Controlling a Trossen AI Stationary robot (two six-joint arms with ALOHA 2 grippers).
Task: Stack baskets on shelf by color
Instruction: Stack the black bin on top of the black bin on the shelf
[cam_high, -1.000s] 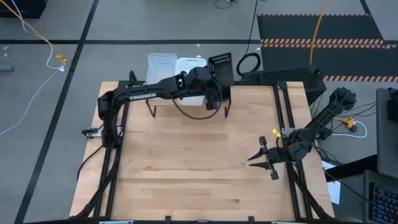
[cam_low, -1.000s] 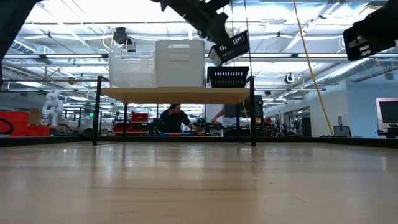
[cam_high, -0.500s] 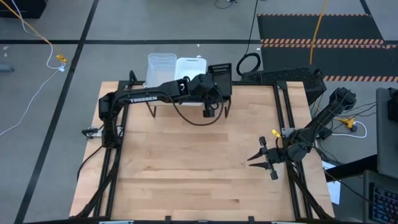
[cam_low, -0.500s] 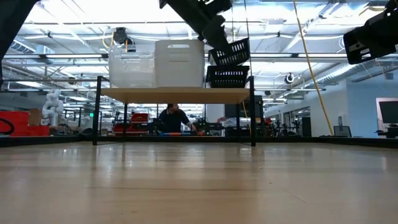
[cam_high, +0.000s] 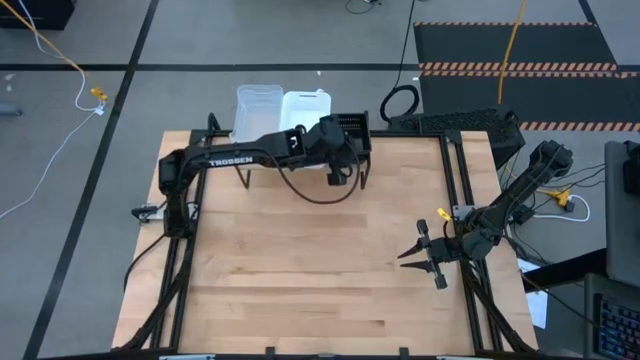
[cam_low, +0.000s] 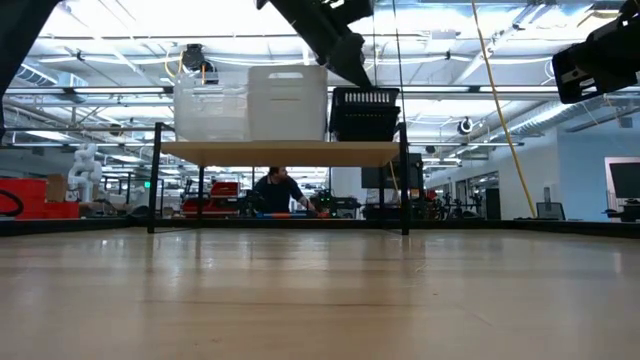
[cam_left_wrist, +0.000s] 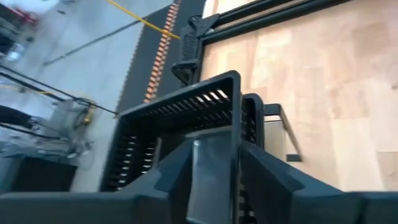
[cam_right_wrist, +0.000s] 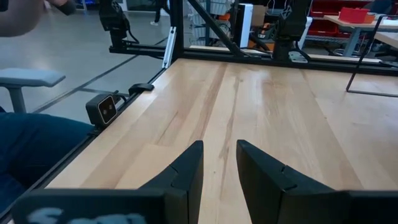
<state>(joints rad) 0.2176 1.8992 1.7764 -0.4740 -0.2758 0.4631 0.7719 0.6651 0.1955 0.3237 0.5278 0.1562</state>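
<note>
The shelf (cam_low: 280, 152) stands at the table's far edge. On its plank sit a stack of clear baskets (cam_low: 210, 112), a stack of white baskets (cam_low: 288, 100) and a stack of black baskets (cam_low: 365, 112), left to right. The top black basket (cam_high: 352, 125) sits level in its stack. My left gripper (cam_left_wrist: 217, 168) reaches over the shelf from the left, open, one finger inside that basket and one outside. My right gripper (cam_high: 425, 258) hangs open at the table's right side, nothing between its fingers (cam_right_wrist: 186, 168). My left gripper's fingers straddle the top black basket's wall (cam_left_wrist: 236, 124) on the side nearest the arm, coming down at a slant. A gap shows between the wall and one finger (cam_left_wrist: 180, 168). Whether the other finger touches the wall I cannot tell.
Bare wood tabletop (cam_high: 320, 270) stretches from the shelf to the near edge. Black frame rails (cam_high: 455, 180) run along the table's sides. Beyond the table a person (cam_low: 278, 190) sits in the room, seen under the shelf.
My left gripper has come down toward the black stack and tipped the black basket from tilted to level. The basket, held above the stack a second ago, now sits nested on it. My right arm has kept still.
</note>
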